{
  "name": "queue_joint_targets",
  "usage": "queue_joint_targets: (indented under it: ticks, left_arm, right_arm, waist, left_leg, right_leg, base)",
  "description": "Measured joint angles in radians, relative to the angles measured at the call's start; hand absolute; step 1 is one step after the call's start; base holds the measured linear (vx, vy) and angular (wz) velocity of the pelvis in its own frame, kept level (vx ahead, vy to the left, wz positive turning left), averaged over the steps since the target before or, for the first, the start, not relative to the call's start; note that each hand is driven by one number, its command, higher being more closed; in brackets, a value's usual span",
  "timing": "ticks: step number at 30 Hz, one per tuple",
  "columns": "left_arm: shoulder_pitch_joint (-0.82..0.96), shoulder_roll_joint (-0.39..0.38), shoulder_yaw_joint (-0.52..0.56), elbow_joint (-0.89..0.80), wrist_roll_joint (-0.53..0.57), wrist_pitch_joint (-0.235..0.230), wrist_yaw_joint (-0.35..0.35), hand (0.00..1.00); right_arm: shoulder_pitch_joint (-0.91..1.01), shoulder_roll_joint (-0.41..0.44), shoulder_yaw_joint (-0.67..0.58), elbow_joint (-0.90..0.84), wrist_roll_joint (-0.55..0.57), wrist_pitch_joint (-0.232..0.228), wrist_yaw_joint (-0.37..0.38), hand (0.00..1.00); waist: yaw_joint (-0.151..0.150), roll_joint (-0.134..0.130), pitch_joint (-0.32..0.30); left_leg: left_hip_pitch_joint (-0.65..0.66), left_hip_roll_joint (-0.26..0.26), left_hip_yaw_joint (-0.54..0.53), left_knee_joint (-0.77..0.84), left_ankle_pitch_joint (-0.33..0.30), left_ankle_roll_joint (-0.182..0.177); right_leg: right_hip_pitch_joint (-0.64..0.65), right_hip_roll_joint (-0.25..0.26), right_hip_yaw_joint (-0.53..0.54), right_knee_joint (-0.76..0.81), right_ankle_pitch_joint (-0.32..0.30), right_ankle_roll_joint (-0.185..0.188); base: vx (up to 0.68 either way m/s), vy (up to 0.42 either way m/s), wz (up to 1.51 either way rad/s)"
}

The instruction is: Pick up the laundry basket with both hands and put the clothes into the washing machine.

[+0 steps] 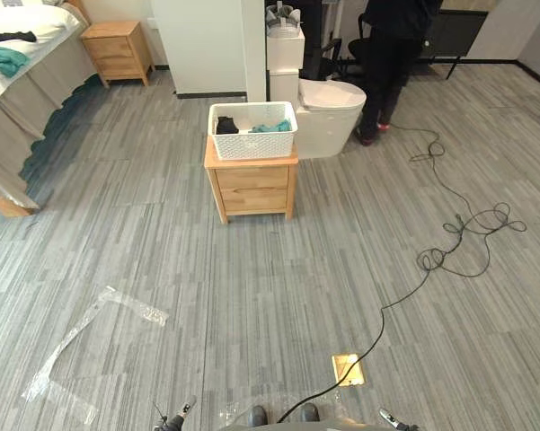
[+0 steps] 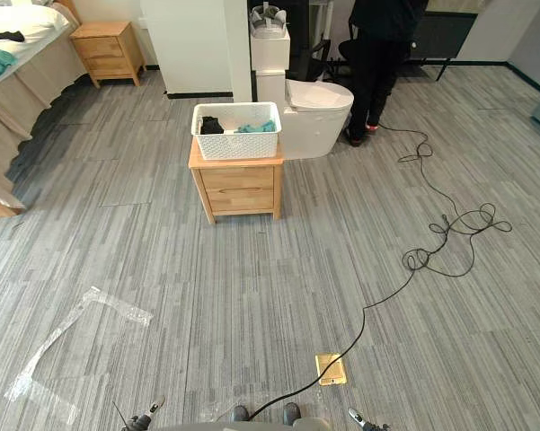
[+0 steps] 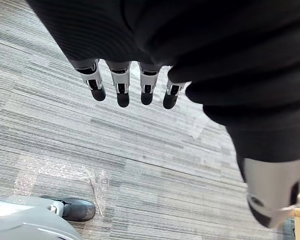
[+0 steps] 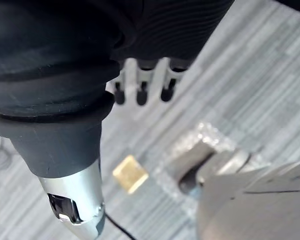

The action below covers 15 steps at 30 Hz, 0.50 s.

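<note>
A white perforated laundry basket point(image 1: 252, 131) stands on a small wooden nightstand point(image 1: 251, 186) well ahead of me; dark and teal clothes point(image 1: 271, 127) lie inside it. My left hand point(image 3: 121, 86) hangs over the grey floor with straight fingers and holds nothing. My right hand point(image 4: 142, 82) also hangs over the floor, fingers straight and empty. Both hands are far from the basket, down by my sides.
A white toilet point(image 1: 328, 112) stands right of the nightstand, a person point(image 1: 391, 63) behind it. A bed point(image 1: 18, 54) and second nightstand point(image 1: 117, 49) are far left. A brass floor socket point(image 1: 349, 369) and clear plastic film point(image 1: 90, 332) lie on the floor near me.
</note>
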Motion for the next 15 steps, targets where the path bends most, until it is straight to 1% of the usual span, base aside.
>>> queue_joint_targets:
  ticks: [2, 4, 7, 13, 15]
  left_arm:
    - [-0.018, 0.000, 0.004, 0.007, -0.001, 0.000, -0.004, 0.00]
    - [-0.049, -0.003, 0.010, 0.024, -0.013, -0.004, -0.023, 0.00]
    - [-0.063, -0.013, 0.007, 0.026, -0.027, -0.011, -0.042, 0.00]
    - [-0.060, -0.023, -0.014, 0.028, -0.029, -0.011, -0.043, 0.00]
    - [-0.061, -0.023, -0.020, 0.028, -0.030, -0.011, -0.044, 0.00]
  right_arm:
    - [-0.020, 0.000, -0.007, 0.000, 0.000, -0.005, 0.001, 0.00]
    - [-0.030, 0.005, -0.025, 0.007, 0.000, -0.007, 0.001, 0.00]
    - [-0.047, 0.006, -0.028, 0.033, -0.001, -0.007, 0.001, 0.00]
    - [-0.059, 0.005, -0.027, 0.036, -0.001, -0.007, 0.001, 0.00]
    - [-0.056, 0.005, -0.027, 0.036, -0.001, -0.007, 0.001, 0.00]
  waist:
    - [-0.002, 0.001, 0.008]
    - [-0.003, 0.001, 0.023]
    - [-0.004, 0.003, 0.025]
    - [-0.005, 0.011, 0.034]
    - [-0.005, 0.012, 0.035]
  left_leg:
    - [0.005, -0.002, 0.008, 0.000, 0.000, 0.000]
    - [0.024, -0.004, -0.004, 0.000, -0.001, -0.001]
    - [0.031, -0.004, -0.016, -0.001, -0.001, -0.001]
    - [0.034, -0.003, -0.020, -0.008, 0.000, -0.001]
    - [0.032, -0.002, -0.023, -0.009, -0.004, -0.006]
  right_leg:
    - [0.004, -0.001, 0.011, -0.002, 0.000, 0.000]
    - [0.034, -0.005, 0.011, -0.014, 0.000, 0.000]
    - [0.047, -0.006, 0.010, -0.019, 0.000, 0.000]
    - [0.050, -0.005, 0.006, -0.018, -0.004, -0.003]
    - [0.050, -0.005, 0.001, -0.019, -0.006, 0.000]
  base:
    - [0.08, 0.015, -0.04]
    - [0.09, 0.026, 0.15]
    - [0.06, 0.032, 0.13]
    - [-0.02, 0.002, 0.03]
    - [-0.03, -0.009, 0.05]
